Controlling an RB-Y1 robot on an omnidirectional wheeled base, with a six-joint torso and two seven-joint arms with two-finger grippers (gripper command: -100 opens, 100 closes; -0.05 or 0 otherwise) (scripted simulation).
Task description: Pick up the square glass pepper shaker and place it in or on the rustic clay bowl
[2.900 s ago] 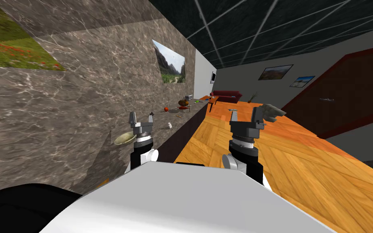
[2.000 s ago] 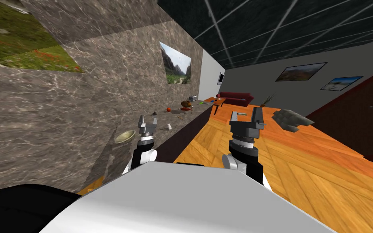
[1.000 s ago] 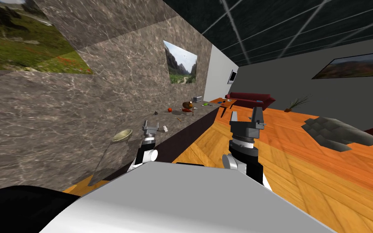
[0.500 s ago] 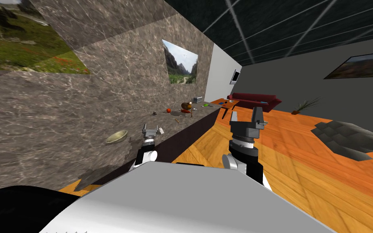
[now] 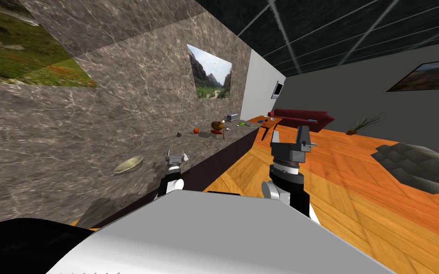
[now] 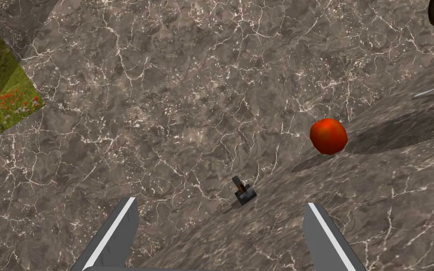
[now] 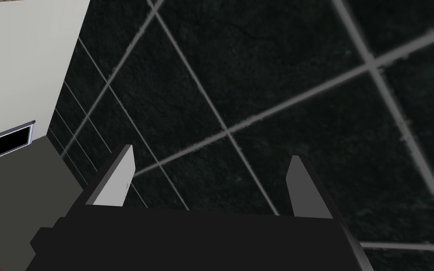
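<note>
— Spotting the pepper shaker [image 5: 185, 156] anywhere?
— Yes: a small whitish block on the marble counter [image 5: 71, 157], just beside the left gripper [image 5: 176, 157], on its right.
— Which way does it point?
— It is too small to tell.
— And the fingers?
— The left gripper's 2 stand apart, holding nothing; the right gripper [image 5: 290, 135] is likewise spread. The pale bowl [image 5: 128, 165] lies to the left.

Shallow olive-tan bowl [image 5: 129, 165], seemingly upright, on marble counter [image 5: 71, 157].
</note>
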